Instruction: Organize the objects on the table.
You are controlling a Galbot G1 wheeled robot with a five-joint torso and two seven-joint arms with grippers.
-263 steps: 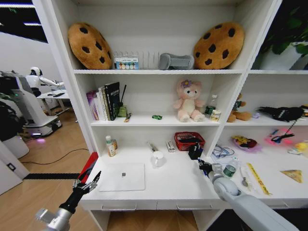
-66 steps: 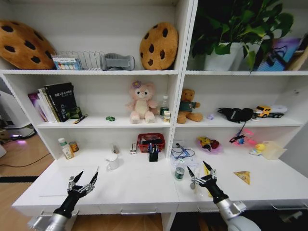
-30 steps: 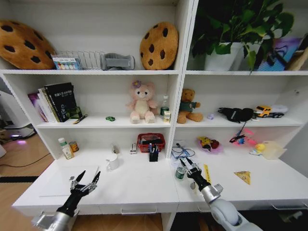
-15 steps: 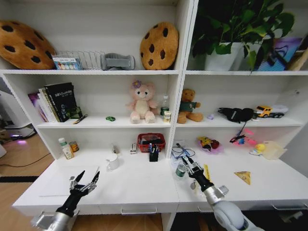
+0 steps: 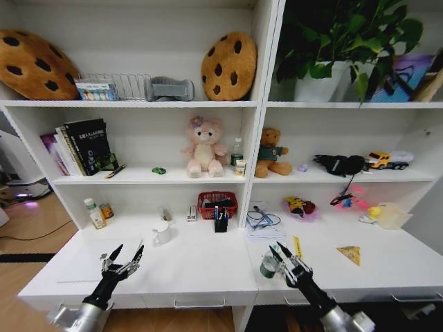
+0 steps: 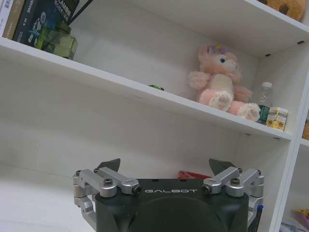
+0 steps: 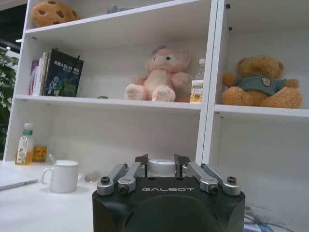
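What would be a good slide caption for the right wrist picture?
Right gripper shut on a small white-capped bottle, with a white mug on the table beyond.

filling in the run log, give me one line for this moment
right gripper: fingers closed on small bottle, near table front | left gripper: open, idle over table's front left

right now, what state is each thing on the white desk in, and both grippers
slim silver laptop: closed, lying flat
white mug: upright
small green-labelled bottle: capped, gripped by right gripper
left gripper: open, empty
middle desk drawer: shut
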